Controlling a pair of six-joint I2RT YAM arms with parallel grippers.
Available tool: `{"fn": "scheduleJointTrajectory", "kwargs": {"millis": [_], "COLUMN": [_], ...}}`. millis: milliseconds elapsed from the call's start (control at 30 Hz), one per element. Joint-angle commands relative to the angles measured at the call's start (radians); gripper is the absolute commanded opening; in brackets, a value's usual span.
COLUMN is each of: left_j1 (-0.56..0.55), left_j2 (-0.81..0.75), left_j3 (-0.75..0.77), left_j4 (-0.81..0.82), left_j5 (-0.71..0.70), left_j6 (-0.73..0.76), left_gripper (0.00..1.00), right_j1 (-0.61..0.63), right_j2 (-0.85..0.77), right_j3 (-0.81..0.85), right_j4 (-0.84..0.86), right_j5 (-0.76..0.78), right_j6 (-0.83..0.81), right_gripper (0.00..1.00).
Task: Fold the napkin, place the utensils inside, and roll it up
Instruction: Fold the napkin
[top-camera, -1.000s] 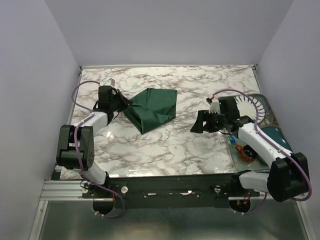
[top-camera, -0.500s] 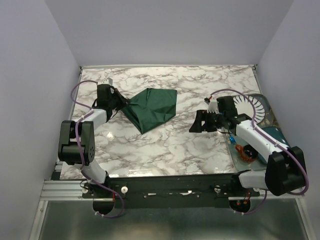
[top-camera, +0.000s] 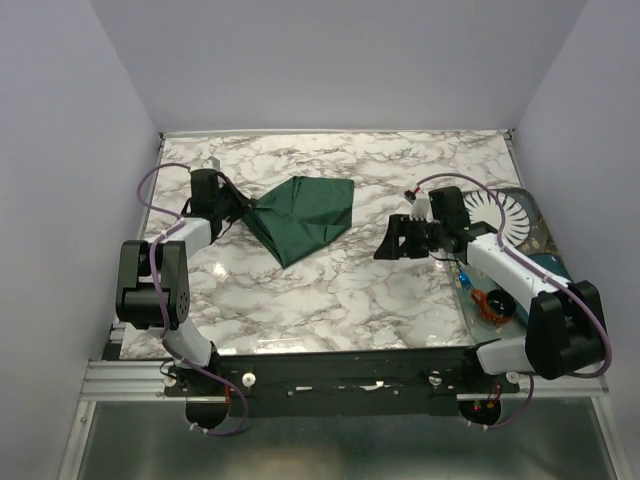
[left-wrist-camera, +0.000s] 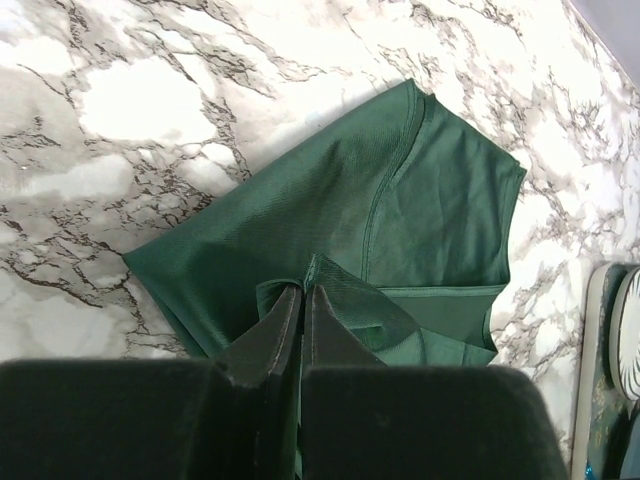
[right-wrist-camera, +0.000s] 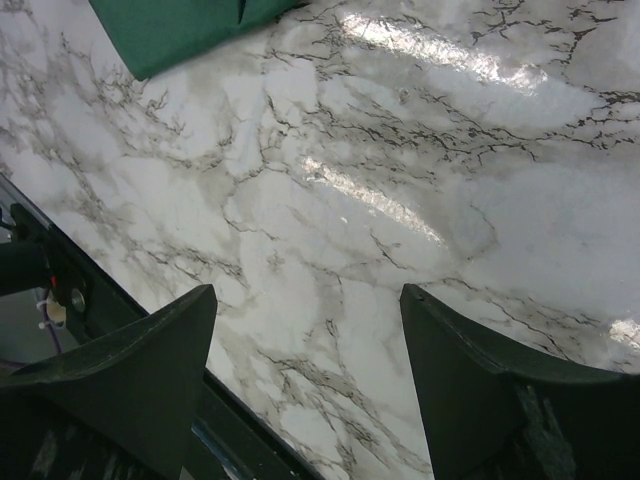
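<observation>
On the marble table (top-camera: 330, 290) my left gripper (left-wrist-camera: 302, 300) pinches a napkin (left-wrist-camera: 420, 210) corner; the right gripper (right-wrist-camera: 305, 300) stands wide, empty. I should lay the fold slowly, edges matching.

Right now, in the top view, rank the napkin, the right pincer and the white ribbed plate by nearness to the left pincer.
1. napkin: its left corner is pinched in the left pincer.
2. right pincer: open, right of centre.
3. white ribbed plate: at the far right.
</observation>
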Motion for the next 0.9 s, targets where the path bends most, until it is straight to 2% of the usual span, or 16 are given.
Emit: {"fn": "scheduleJointTrajectory", "kwargs": {"millis": [0, 33, 133, 233, 333, 367, 400, 600, 633, 667, 867], "left_j1": [0.007, 0.007, 0.007, 0.007, 0.007, 0.007, 0.007, 0.007, 0.007, 0.007, -0.008], "left_j2": [0.015, 0.018, 0.027, 0.009, -0.034, -0.045, -0.052, -0.071, -0.065, -0.057, 0.076], "left_j3": [0.020, 0.023, 0.037, 0.046, 0.069, 0.079, 0.100, 0.099, 0.099, 0.103, 0.252], "left_j4": [-0.024, -0.032, -0.068, -0.113, -0.176, -0.203, -0.216, -0.245, -0.245, -0.239, -0.332], "left_j5": [-0.037, -0.044, -0.082, -0.149, -0.250, -0.255, -0.248, -0.117, -0.114, -0.082, 0.007], "left_j6": [-0.005, -0.008, -0.015, -0.010, 0.004, 0.016, 0.028, 0.045, 0.054, 0.065, 0.163], "left_gripper": [0.10, 0.12, 0.27, 0.35, 0.49, 0.68, 0.71, 0.72, 0.72, 0.70, 0.71], "right_j1": [0.027, 0.034, 0.055, 0.070, 0.081, 0.083, 0.081, 0.081, 0.081, 0.083, 0.081], "right_j2": [0.070, 0.087, 0.176, 0.311, 0.414, 0.435, 0.458, 0.590, 0.616, 0.660, 0.761], "right_j3": [0.047, 0.056, 0.113, 0.229, 0.343, 0.369, 0.392, 0.553, 0.576, 0.604, 0.733], "right_j4": [0.074, 0.111, 0.203, 0.225, 0.225, 0.222, 0.220, 0.215, 0.215, 0.212, 0.191], "right_j5": [-0.003, 0.005, 0.046, 0.085, 0.129, 0.131, 0.141, 0.126, 0.114, 0.102, 0.060], "right_j6": [0.036, 0.068, 0.154, 0.229, 0.248, 0.254, 0.251, 0.239, 0.234, 0.233, 0.207], "right_gripper": [0.82, 0.82, 0.82, 0.82, 0.82, 0.81, 0.81, 0.79, 0.77, 0.70, 0.67]}}
